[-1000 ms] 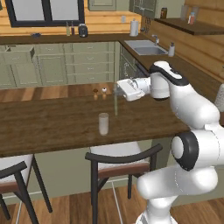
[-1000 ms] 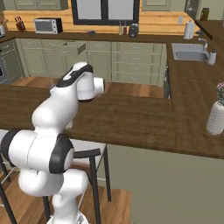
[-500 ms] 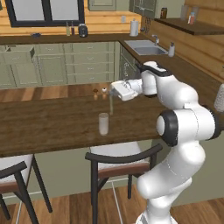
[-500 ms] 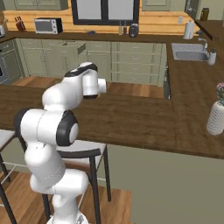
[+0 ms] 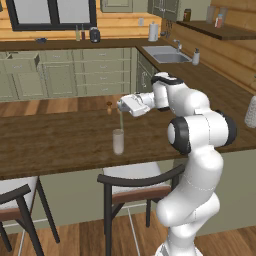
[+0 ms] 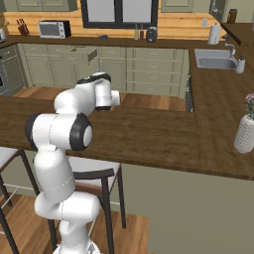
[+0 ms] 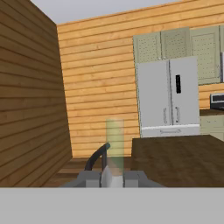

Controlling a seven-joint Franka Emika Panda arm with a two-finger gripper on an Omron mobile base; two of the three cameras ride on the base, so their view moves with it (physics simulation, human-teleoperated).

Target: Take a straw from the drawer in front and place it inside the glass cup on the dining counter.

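Dining counter (image 5: 60,137): long dark brown wood-grain slab running across the left base view, on a green base, with black-framed chairs (image 5: 132,185) tucked along its near edge. Standing directly on it: clear glass cup (image 5: 118,141), upright, toward the middle of the top and nearer the front edge. At the far right end, a white vase (image 6: 244,134), upright, holding flowers. A small brown object (image 5: 109,105) shows at the far edge; what it is cannot be told.
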